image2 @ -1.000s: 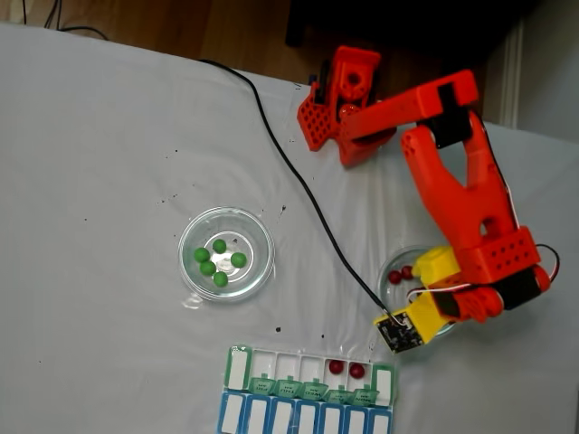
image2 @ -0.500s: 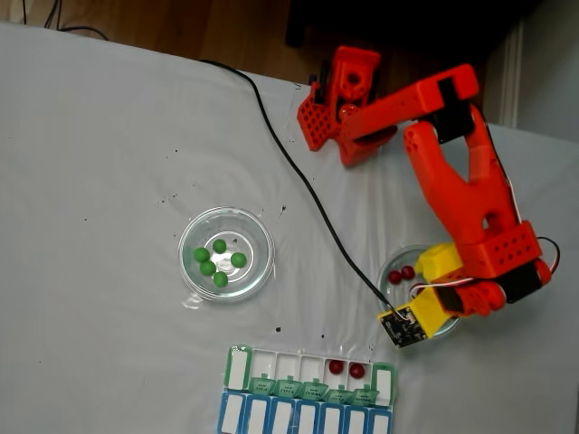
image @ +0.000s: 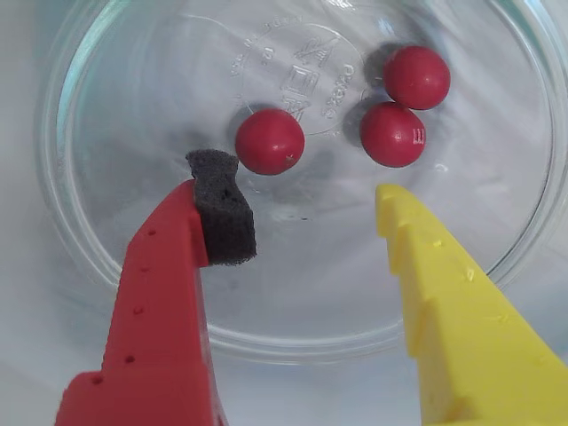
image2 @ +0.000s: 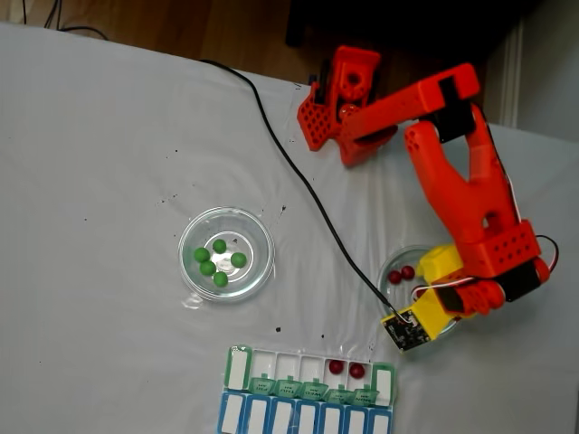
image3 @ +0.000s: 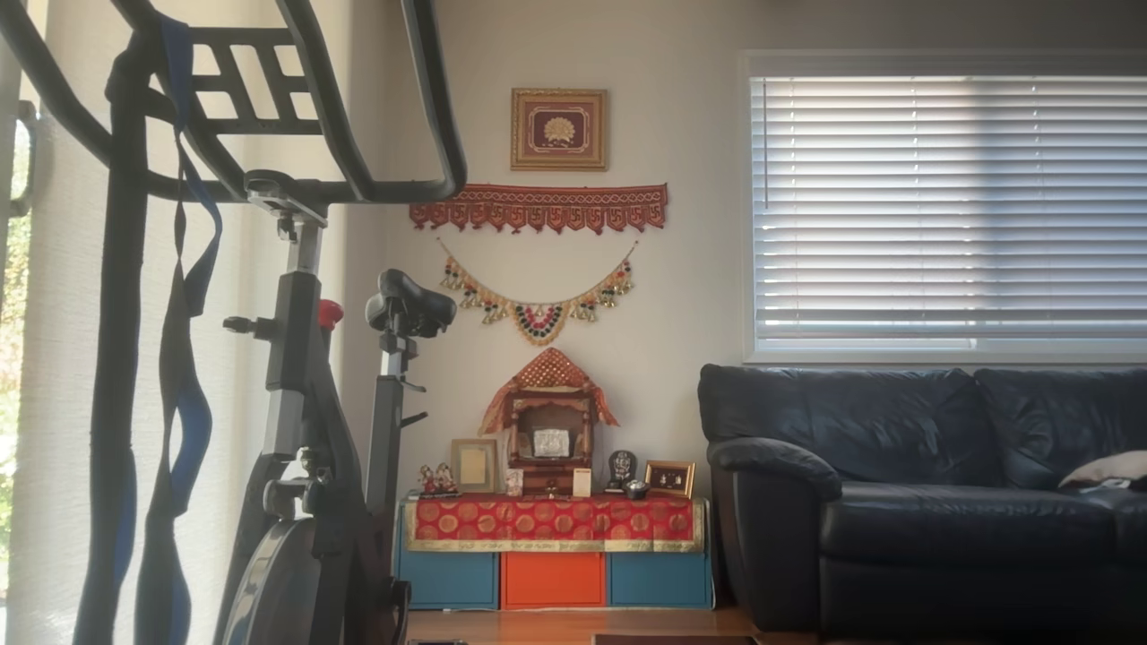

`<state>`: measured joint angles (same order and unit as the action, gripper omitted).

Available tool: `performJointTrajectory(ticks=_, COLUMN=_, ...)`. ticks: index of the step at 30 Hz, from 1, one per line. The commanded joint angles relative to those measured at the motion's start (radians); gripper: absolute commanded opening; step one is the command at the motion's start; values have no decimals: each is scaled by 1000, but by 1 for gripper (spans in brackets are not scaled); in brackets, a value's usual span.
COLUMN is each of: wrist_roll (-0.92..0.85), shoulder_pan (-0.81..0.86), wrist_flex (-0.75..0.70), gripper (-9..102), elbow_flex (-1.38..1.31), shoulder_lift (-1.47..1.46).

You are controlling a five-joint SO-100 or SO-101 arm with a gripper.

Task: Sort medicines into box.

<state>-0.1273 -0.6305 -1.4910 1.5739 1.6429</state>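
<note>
Landmark: the glass dish (image: 80,222) holding the red pills.

1. Gripper (image: 302,209), wrist view: nearest item, poised over the dish's near rim, jaws parted and holding nothing. Red finger with a dark foam pad (image: 222,213); yellow finger (image: 426,266) bare.
2. Red pill (image: 270,141): inside the dish, just beyond the foam pad, apart from the others.
3. Two more red pills (image: 393,134), (image: 415,76): farther in, touching each other.
4. Pill organizer (image2: 237,366), fixed view: below and left of the dish; two red pills (image2: 336,367) already lie in its white compartments.
5. Second dish (image2: 258,271), well left: five green pills (image2: 220,246).

Handling (judged): pills are small, light, hard, smooth spheres, apt to roll on glass and squirt from a pinch. Take the lone pill across its widest part, centred on the foam, closing gently.
</note>
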Motion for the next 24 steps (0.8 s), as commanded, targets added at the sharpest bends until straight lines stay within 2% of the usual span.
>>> performJointTrajectory(ticks=1, wrist_roll=-6, shoulder_pan=-14, wrist_flex=15, gripper=26, elbow_flex=-8, shoulder_lift=110)
performJointTrajectory(ticks=24, wrist_roll=-18, shoulder_pan=-23, wrist_flex=84, gripper=25, elbow_flex=20, shoulder_lift=87)
